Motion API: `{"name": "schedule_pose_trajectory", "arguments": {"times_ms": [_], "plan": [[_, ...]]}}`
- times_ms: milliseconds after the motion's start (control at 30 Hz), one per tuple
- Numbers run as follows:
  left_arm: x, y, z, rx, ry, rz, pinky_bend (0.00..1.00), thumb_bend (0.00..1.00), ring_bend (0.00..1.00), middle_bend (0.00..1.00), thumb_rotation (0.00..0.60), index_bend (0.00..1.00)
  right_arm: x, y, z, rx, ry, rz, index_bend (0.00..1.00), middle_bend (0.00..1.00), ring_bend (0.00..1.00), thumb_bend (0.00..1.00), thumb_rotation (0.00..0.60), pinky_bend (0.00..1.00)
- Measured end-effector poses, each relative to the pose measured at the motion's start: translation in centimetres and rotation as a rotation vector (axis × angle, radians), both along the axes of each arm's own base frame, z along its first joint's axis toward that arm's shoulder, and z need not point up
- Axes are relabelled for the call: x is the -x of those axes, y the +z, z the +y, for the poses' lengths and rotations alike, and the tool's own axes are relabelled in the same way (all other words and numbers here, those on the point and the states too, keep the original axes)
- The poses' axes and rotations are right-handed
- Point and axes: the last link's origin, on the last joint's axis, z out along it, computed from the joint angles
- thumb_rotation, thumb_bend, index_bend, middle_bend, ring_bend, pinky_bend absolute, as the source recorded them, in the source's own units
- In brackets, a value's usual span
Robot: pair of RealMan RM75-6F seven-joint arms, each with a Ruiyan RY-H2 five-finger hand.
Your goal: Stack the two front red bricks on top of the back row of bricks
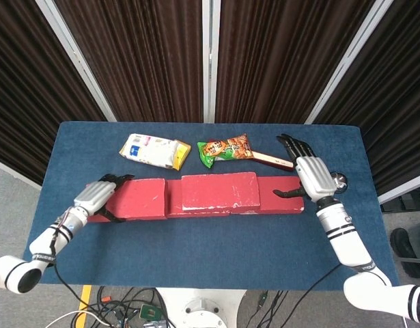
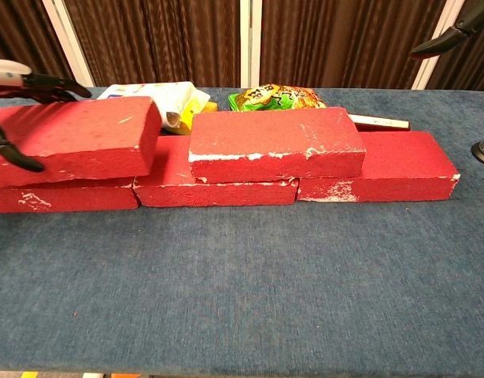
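Three red bricks form the back row [image 2: 218, 191] across the blue table [image 1: 216, 253]. One red brick [image 1: 220, 190] lies stacked on the row's middle and right part. A second red brick [image 1: 138, 199] is held just above the left end of the row [image 2: 64, 197], showing in the chest view as the upper left brick [image 2: 76, 142]. My left hand [image 1: 97, 195] grips its left end, fingers over the top [image 2: 45, 80] and thumb on the front face. My right hand [image 1: 311, 174] hovers above the row's right end with fingers spread, holding nothing.
Behind the row lie a white snack bag [image 1: 154, 150], a green snack bag [image 1: 225, 148] and a thin red-and-white box [image 1: 271, 159]. A small round metal object [image 1: 339, 181] sits near the table's right edge. Dark curtains stand behind the table.
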Motion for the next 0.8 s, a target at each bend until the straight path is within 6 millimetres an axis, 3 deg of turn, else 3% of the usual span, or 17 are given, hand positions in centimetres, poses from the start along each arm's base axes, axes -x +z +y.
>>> {"name": "schedule_pose_trajectory", "arguments": {"times_ms": [267,800], "plan": [[-0.7,-1.1,1.5,0.01,-0.012,0.002,0.06,0.09,0.19,0.12,0.6,0.0,0.1,-0.1,0.1,-0.001,0.001,-0.005,0.0,0.0,0.0,0.0,0.6,0.0],[-0.8,-3.0,2.4,0.016,0.001,0.011,0.05,0.09,0.19,0.12,0.6,0.0,0.7,0.0,0.4,0.005,0.001,-0.018,0.0,0.0,0.0,0.0,0.6,0.0]]}}
